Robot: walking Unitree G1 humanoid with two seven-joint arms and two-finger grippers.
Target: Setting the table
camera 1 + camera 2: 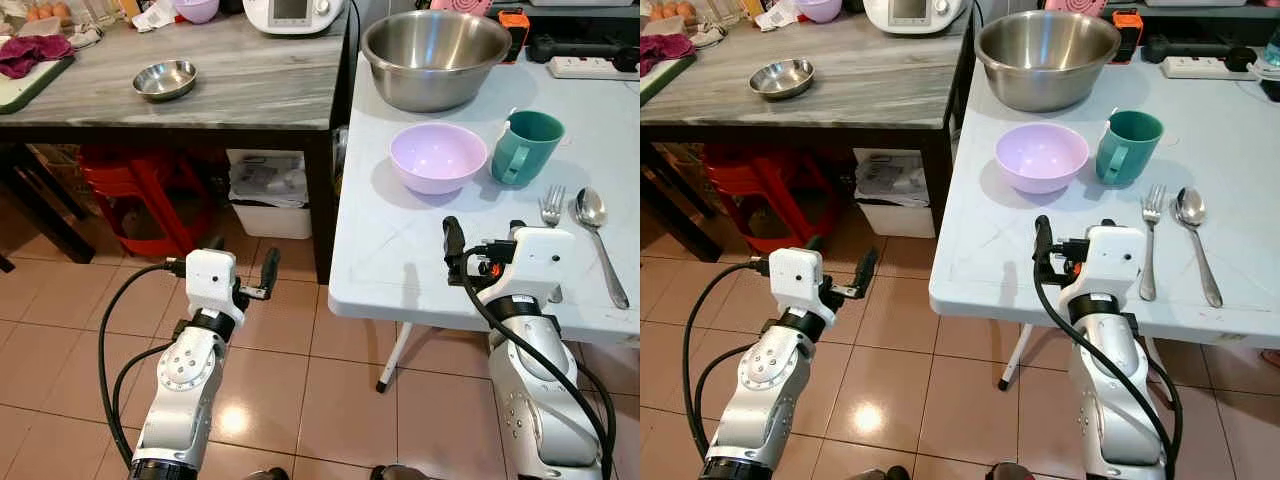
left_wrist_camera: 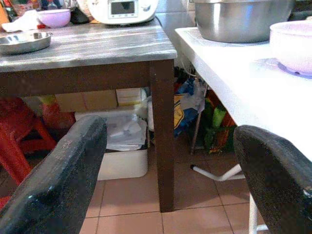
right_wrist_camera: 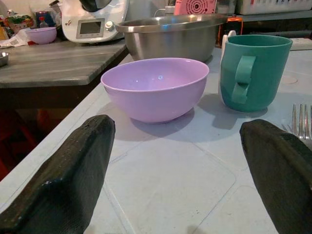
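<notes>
On the white folding table (image 1: 400,250) a lilac bowl (image 1: 437,157) stands beside a teal mug (image 1: 526,147). A fork (image 1: 551,205) and a spoon (image 1: 597,235) lie side by side to the right of them. My right gripper (image 1: 485,238) hovers open over the table's near edge and holds nothing; in its wrist view the lilac bowl (image 3: 155,87) and mug (image 3: 253,70) are straight ahead of the black fingers (image 3: 68,175). My left gripper (image 1: 243,258) is open and holds nothing, just above table height over the tiled floor to the left of the white table.
A large steel bowl (image 1: 435,57) sits at the back of the white table, with a power strip (image 1: 592,67) to its right. The dark wooden table (image 1: 250,90) on the left carries a small steel dish (image 1: 165,79). Beneath it are a red stool (image 1: 140,190) and a white bin (image 1: 268,195).
</notes>
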